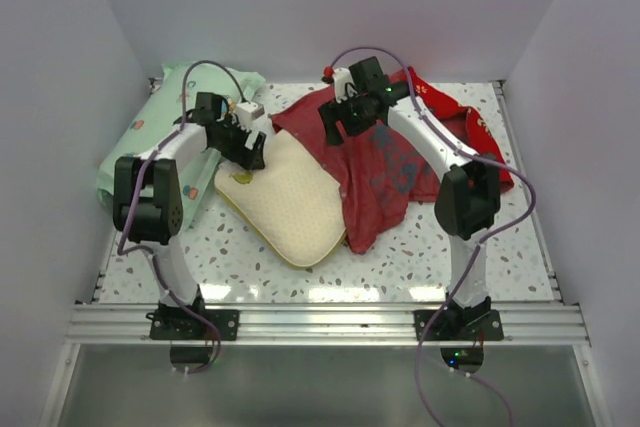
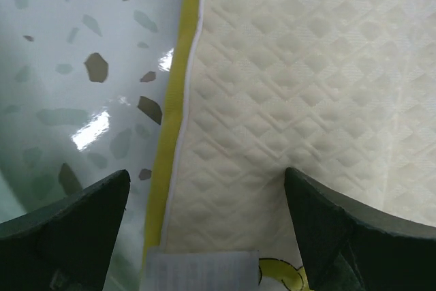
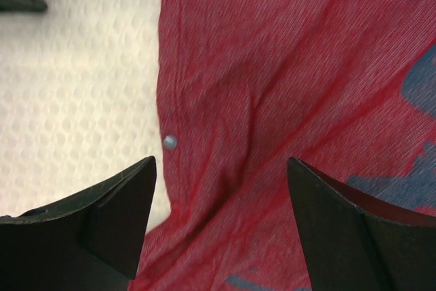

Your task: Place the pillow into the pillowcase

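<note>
Pillow (image 1: 285, 202): cream-yellow and dimpled, it lies flat and slantwise on the table, left of centre, wholly outside the case.
Pillowcase (image 1: 390, 172): red with grey marks, rumpled, spread over the table's middle and right. Its left edge laps over the pillow's right side.
Snaps (image 3: 169, 141): small grey studs run along that red edge, seen in the right wrist view.
Left gripper (image 2: 206, 189): fingers spread wide over the pillow's far-left corner, straddling the yellow piping (image 2: 167, 134) and a white tag (image 2: 201, 270). Nothing is pinched, and I cannot tell whether it touches.
Right gripper (image 3: 220, 168): fingers spread wide above the snap edge of the pillowcase, gripping nothing.
Mint-green pillow (image 1: 160, 137): at the far left, under the left arm.
Table (image 1: 420, 247): white speckled top.
</note>
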`<state>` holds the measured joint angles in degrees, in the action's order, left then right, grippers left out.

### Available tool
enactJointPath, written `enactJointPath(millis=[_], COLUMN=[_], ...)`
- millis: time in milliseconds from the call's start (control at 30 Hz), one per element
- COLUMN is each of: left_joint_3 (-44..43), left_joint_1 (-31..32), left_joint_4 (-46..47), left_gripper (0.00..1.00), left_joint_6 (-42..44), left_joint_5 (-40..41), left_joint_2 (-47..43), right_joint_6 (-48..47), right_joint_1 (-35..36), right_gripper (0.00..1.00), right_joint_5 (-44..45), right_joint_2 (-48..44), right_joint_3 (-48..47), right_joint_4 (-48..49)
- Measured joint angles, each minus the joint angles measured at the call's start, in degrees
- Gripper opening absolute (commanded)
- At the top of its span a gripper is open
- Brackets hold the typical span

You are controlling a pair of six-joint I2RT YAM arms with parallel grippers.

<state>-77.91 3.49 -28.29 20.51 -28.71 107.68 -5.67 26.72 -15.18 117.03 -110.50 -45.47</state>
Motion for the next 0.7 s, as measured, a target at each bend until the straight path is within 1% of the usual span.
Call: enactJointPath(millis=[67,100,167,200,233,267,300,333,367,400,467,500,533,600,667,700], left_joint_3=[-0.92,-1.18,-0.85,0.46,1.33,3.32,5.44,7.63,10.08,11.87,14.67,15.30,15.37,13.79,10.82,9.55], left_joint_1=[0.79,1.27,2.45,3.48,4.61,5.97,7.52,9.14,11.13,12.46,13.68,13.07,11.56,6.21,1.27,-0.15], left_joint_4=[-0.59,-0.68,-0.55,0.70,1.27,2.62,3.65,4.50,5.18,5.64,6.49,6.51,6.95,7.91,9.44,10.05], left_gripper=[0.81,0.68,0.59,0.51,0.50,0.50,0.65,0.74,0.88,0.92,0.98,0.98,0.98,0.99,1.00,1.00], left_joint_6=[0.70,1.11,1.75,2.16,2.14,1.64,1.03,0.35,-1.38,-2.78,-5.97,-7.19,-8.68,-11.30,-13.60,-14.49], left_joint_5=[-1.22,-2.08,-2.93,-3.13,-3.28,-3.98,-4.87,-5.97,-7.67,-9.31,-12.28,-13.77,-14.67,-15.04,-13.75,-13.22], left_joint_2=[3.28,4.28,4.79,4.02,3.37,1.95,0.31,-1.49,-3.41,-4.98,-7.72,-8.85,-9.62,-10.12,-9.22,-8.68], right_joint_6=[0.83,1.25,1.88,2.03,2.05,2.01,1.86,1.73,1.38,0.96,-0.42,-1.18,-1.86,-3.04,-4.07,-4.50], right_joint_1=[0.33,0.52,0.83,0.98,1.16,1.36,1.68,2.05,2.62,3.06,4.13,4.63,5.29,6.56,8.79,10.19], right_gripper=[0.80,0.79,0.79,0.79,0.79,0.79,0.80,0.81,0.82,0.92,0.95,0.98,0.98,0.99,0.99,0.99], right_joint_5=[1.33,2.05,2.49,2.64,2.64,2.64,2.64,2.64,2.58,2.54,2.73,2.84,2.89,2.75,3.50,4.02], right_joint_2=[2.51,3.65,5.05,5.25,5.25,5.03,4.55,3.72,2.36,0.85,-2.75,-4.61,-6.49,-10.08,-14.16,-15.67], right_joint_3=[-3.93,-5.77,-8.22,-8.57,-8.52,-7.98,-6.91,-5.22,-2.27,0.52,6.21,8.46,10.29,13.40,16.33,17.33], right_joint_4=[0.72,1.01,1.84,2.14,2.23,2.47,2.64,2.64,2.75,2.47,1.70,0.66,-0.28,-1.49,-2.19,-2.51])
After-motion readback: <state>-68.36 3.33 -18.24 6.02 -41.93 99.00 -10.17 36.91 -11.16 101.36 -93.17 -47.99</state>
